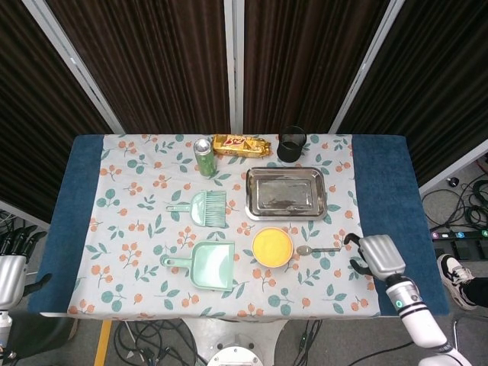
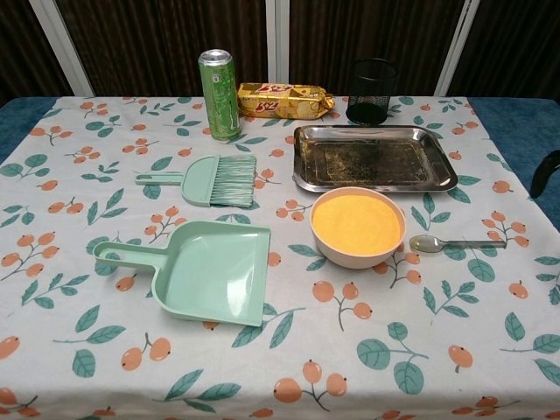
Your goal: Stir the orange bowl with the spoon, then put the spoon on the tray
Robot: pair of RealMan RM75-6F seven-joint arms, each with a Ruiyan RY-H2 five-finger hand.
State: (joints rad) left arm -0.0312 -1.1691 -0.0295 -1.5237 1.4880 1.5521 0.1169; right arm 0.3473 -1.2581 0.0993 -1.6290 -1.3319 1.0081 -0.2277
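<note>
Head view shows the spoon (image 1: 316,249) lying flat on the surface just right of the bowl (image 1: 272,247), handle pointing away from it; it looks thin, stiff, light and slippery, so the free handle end seems the best hold; the right hand (image 1: 375,255) hangs near that end, empty, fingers loosely spread; the left hand (image 1: 11,268) waits far left of the bowl, fingers apart; the tray (image 1: 285,194) sits just behind the bowl; dustpan (image 1: 206,264) and brush (image 1: 201,207) lie left of the bowl, nothing blocking.

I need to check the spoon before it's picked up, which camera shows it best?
The chest view: the spoon is large and unobstructed, bowl end beside the orange bowl. The head view shows it small from above.
</note>
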